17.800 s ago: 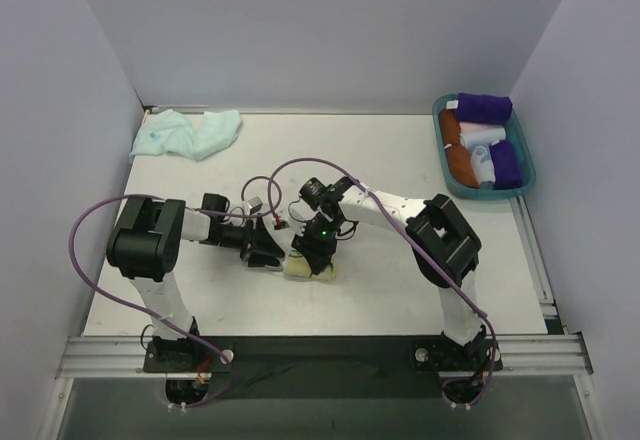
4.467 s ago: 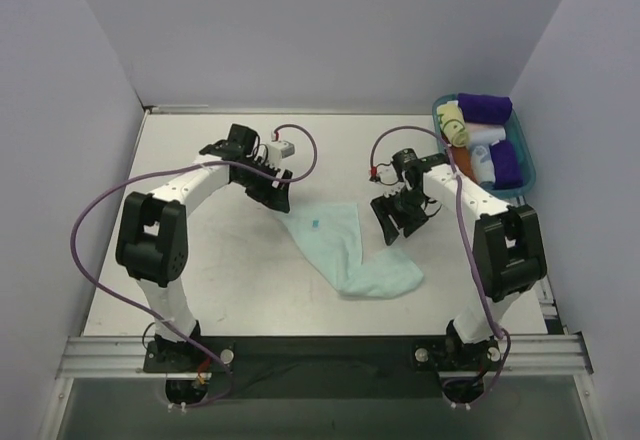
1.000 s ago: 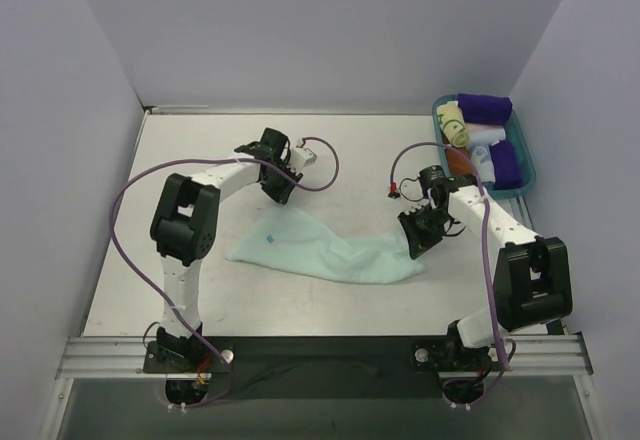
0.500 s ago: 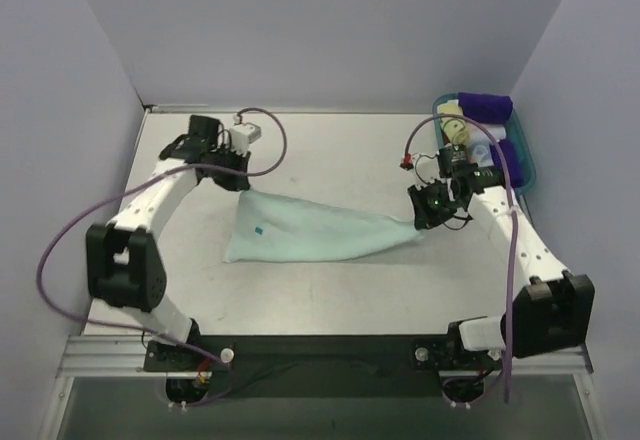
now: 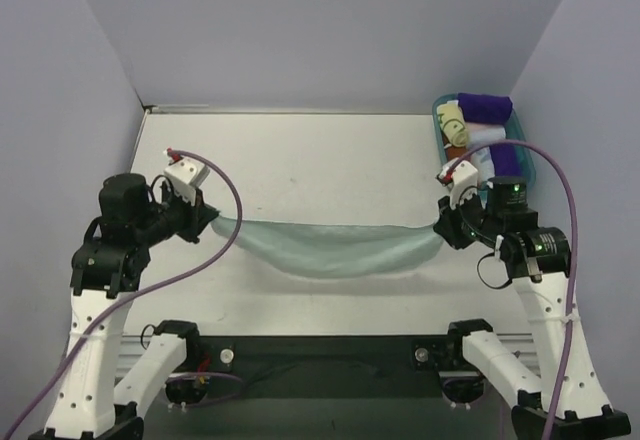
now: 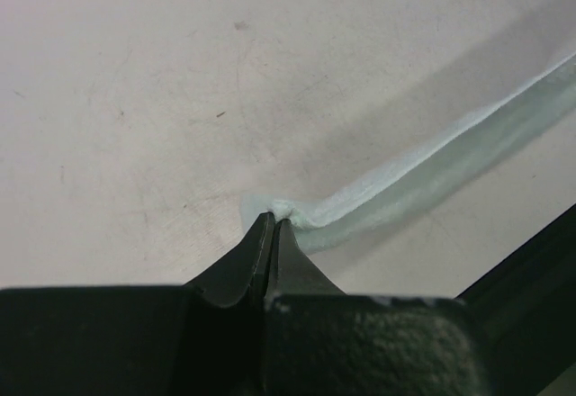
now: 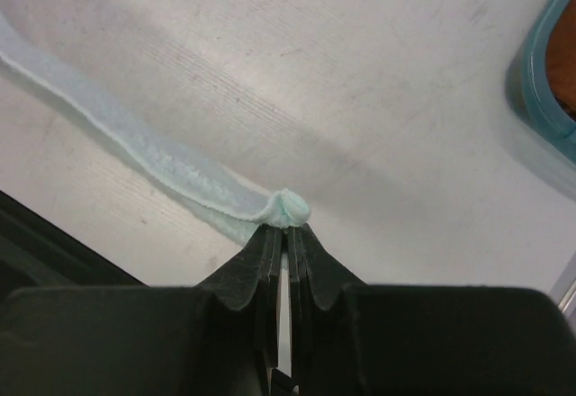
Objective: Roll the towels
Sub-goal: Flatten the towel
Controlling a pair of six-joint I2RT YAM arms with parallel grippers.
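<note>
The mint-aqua towel (image 5: 330, 248) hangs in a sagging band above the table, stretched between both grippers. My left gripper (image 5: 207, 218) is shut on its left corner; in the left wrist view the black tips (image 6: 273, 221) pinch the cloth and the towel (image 6: 423, 173) runs off to the right. On the other side my right gripper (image 5: 441, 228) is shut on the right corner, with a bunched end of towel (image 7: 290, 207) poking out above the tips (image 7: 288, 230). The pale yellow towel (image 5: 452, 118) lies rolled in the teal bin.
The teal bin (image 5: 524, 186) at the back right holds purple rolls (image 5: 485, 107), a white one and an orange one; its rim (image 7: 540, 99) shows in the right wrist view. Purple cables loop off both arms. A dark rail (image 5: 320, 348) runs along the near edge.
Both arms have swung outward and risen, lifting the mint towel off the table and stretching it between them. The left gripper closed on the towel's corner during the last second.
</note>
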